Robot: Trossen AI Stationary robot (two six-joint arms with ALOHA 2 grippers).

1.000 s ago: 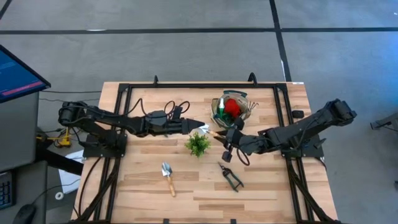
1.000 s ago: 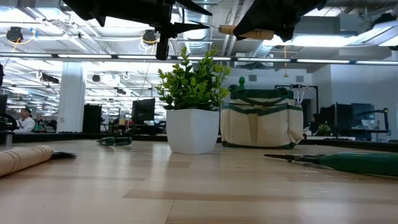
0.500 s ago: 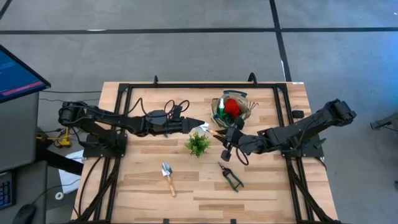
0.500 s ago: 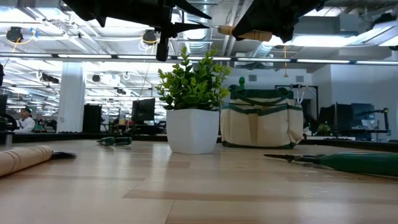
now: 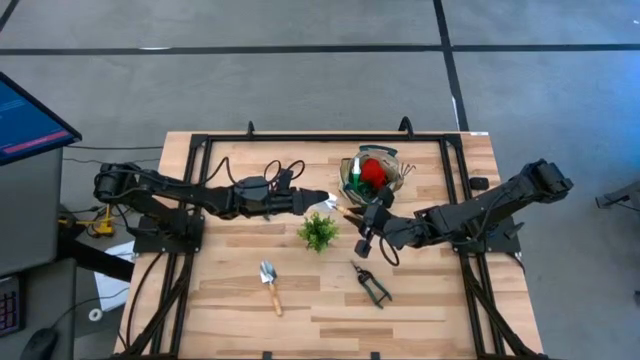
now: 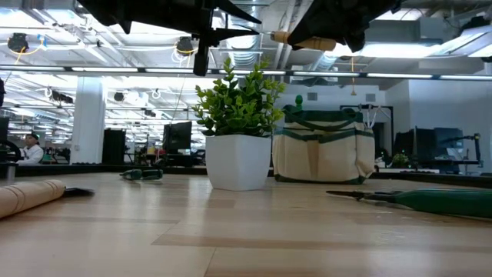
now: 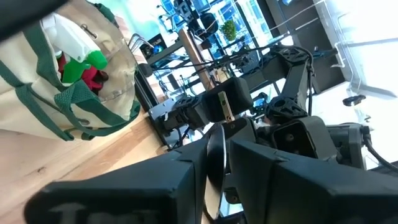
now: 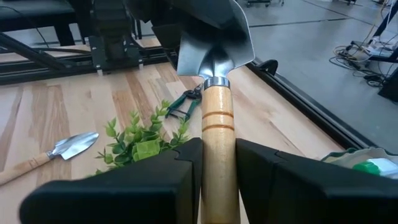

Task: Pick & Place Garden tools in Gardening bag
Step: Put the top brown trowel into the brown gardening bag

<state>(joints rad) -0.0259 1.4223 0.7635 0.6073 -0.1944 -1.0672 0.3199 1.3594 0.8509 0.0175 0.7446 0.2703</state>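
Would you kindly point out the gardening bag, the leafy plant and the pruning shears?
gardening bag [image 6: 323, 154], low view, front fabric panel.
leafy plant [image 5: 319, 233], high view, foliage centre.
pruning shears [image 5: 372, 285], high view, handles.

Overhead and table-level cameras share the plant [image 5: 318, 232]; wrist cameras look forward, close.

Plant [image 5: 319, 232] mid-tabletop [image 5: 430, 310]; gardening bag [image 5: 372, 173] behind-right of it; trowel [image 5: 270, 285] front-left, pruning shears [image 5: 371, 284] front-right.

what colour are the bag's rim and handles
Dark green, on the beige gardening bag; clearest in the left wrist view.
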